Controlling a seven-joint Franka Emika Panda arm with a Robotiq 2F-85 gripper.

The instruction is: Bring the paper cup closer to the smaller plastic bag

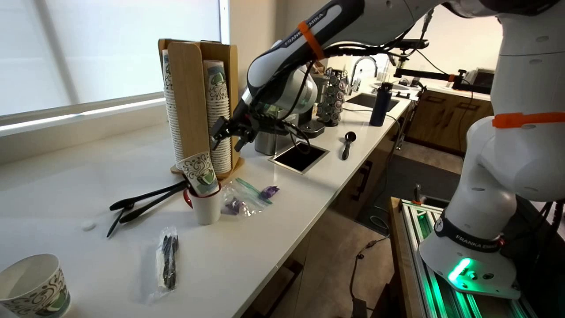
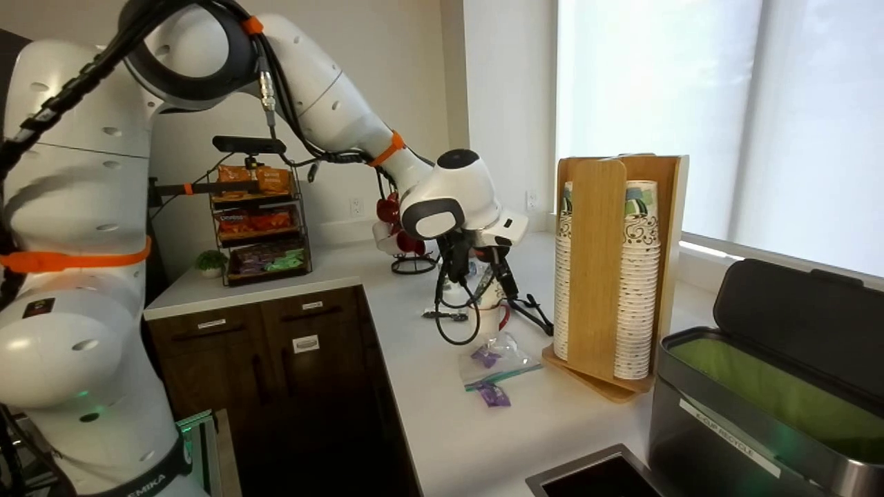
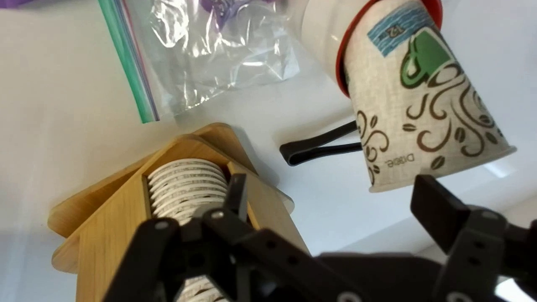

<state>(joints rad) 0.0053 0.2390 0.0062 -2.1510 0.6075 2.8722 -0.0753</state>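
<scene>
A patterned paper cup (image 1: 201, 174) leans, wide end up, inside a white mug (image 1: 207, 211) with red rim and handle. The cup (image 3: 423, 100) also shows in the wrist view. Another paper cup (image 1: 37, 287) stands upright at the near left. A narrow plastic bag (image 1: 167, 260) with black and white items lies between them. A clear zip bag (image 1: 245, 198) with purple pieces lies beside the mug; it also shows in the wrist view (image 3: 218, 54). My gripper (image 1: 227, 145) is open and empty, above and behind the mug, its fingers (image 3: 331, 188) apart from the cup.
A wooden holder (image 1: 189, 106) with stacked cups stands close to my gripper; one finger overlaps it in the wrist view. Black tongs (image 1: 145, 198) lie against the mug. A bin (image 2: 746, 407), a counter opening (image 1: 300, 157) and a black scoop (image 1: 348, 143) are farther along the counter.
</scene>
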